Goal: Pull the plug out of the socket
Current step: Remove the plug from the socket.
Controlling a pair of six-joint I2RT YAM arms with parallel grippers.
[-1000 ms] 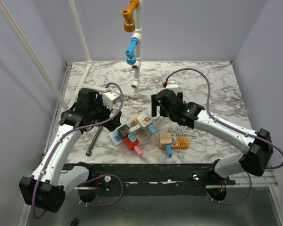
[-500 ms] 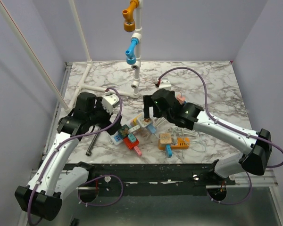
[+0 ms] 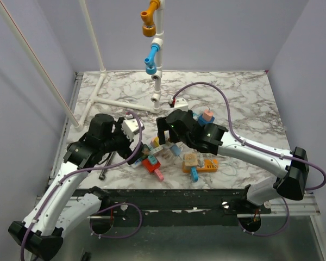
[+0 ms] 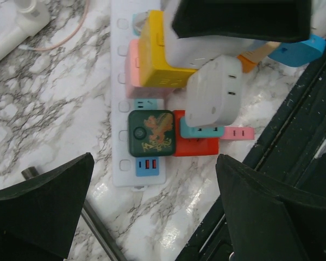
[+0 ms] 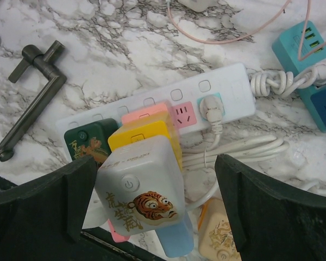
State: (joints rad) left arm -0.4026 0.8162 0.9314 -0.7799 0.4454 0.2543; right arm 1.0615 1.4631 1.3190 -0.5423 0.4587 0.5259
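The socket (image 5: 228, 84) is a long white strip lying on the marble; its near end with a blue USB panel shows in the left wrist view (image 4: 122, 81) and from above (image 3: 135, 159). Plugged into it are a green cube (image 5: 87, 141), a yellow cube (image 5: 144, 133) and a white corded plug (image 5: 209, 106). On the yellow cube sits a white cube plug with a tiger picture (image 5: 138, 187). My right gripper (image 5: 156, 163) hangs open just above it, a finger on each side, not touching. My left gripper (image 4: 155, 160) is open over the strip's near end, holding nothing.
A red cube (image 4: 198, 147), a pink piece (image 3: 158, 174) and a beige cube (image 5: 217, 234) lie beside the strip. A teal strip (image 5: 299, 49) and coiled white cord lie right. A metal handle (image 5: 32, 92) lies left. A white pipe stand (image 3: 155, 54) rises behind.
Both arms have closed in on the strip: the right gripper moved left over the tiger cube, the left gripper moved right and nearer. Both stayed open.
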